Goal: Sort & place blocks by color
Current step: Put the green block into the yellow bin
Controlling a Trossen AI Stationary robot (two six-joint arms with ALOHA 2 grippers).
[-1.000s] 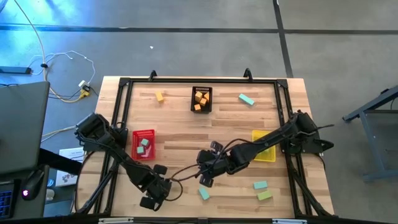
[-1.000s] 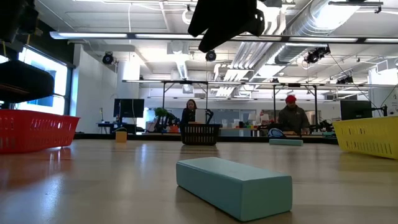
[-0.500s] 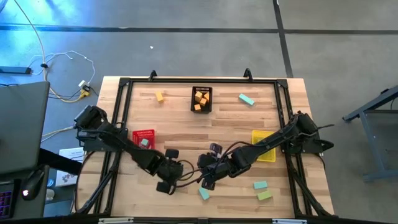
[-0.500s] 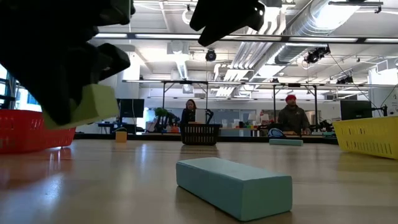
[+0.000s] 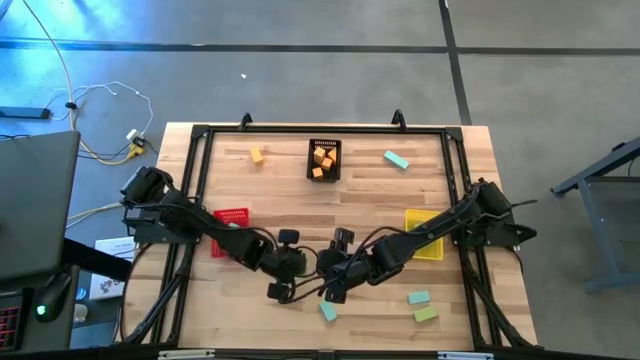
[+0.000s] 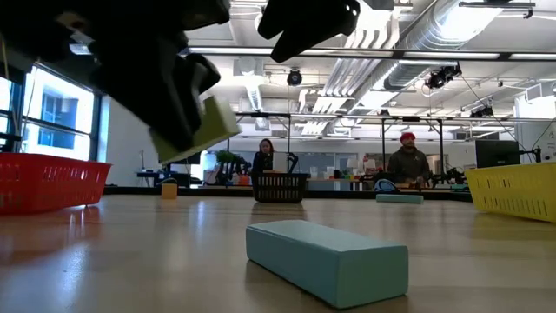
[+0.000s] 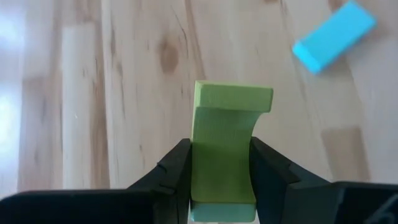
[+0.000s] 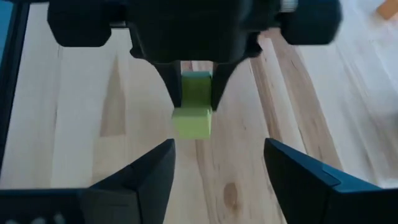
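A light green bar block (image 7: 231, 106) sits in my left gripper (image 7: 221, 163), above the table's middle near part (image 5: 290, 272). In the low view the green block (image 6: 205, 130) hangs tilted in the air. My right gripper (image 8: 217, 177) is open and faces the left gripper from close by (image 5: 332, 280); its wrist view shows the green block (image 8: 192, 118). A teal bar (image 5: 327, 311) lies flat on the table near both grippers, also in the low view (image 6: 327, 259) and the left wrist view (image 7: 334, 36). My left gripper pinches the green bar between its two fingers (image 7: 175, 168) by its long side faces (image 7: 205, 155), the fingers lying along it. The bar's free end (image 7: 233, 99) sticks out past the fingertips. It comes slanting from above and the left. The bar is lifted clear and tilted.
The red basket (image 5: 232, 218) stands to the left, half under the left arm. The black basket (image 5: 324, 160) with orange blocks stands at the far middle, the yellow basket (image 5: 424, 240) to the right. Loose blocks: orange (image 5: 257, 155), teal (image 5: 396, 159), teal (image 5: 418, 297), teal, light green (image 5: 426, 314).
My left gripper has travelled from the table's near left part toward the right and a little farther in, ending close to the right gripper. The green block has come along in it, lifted clear of the table.
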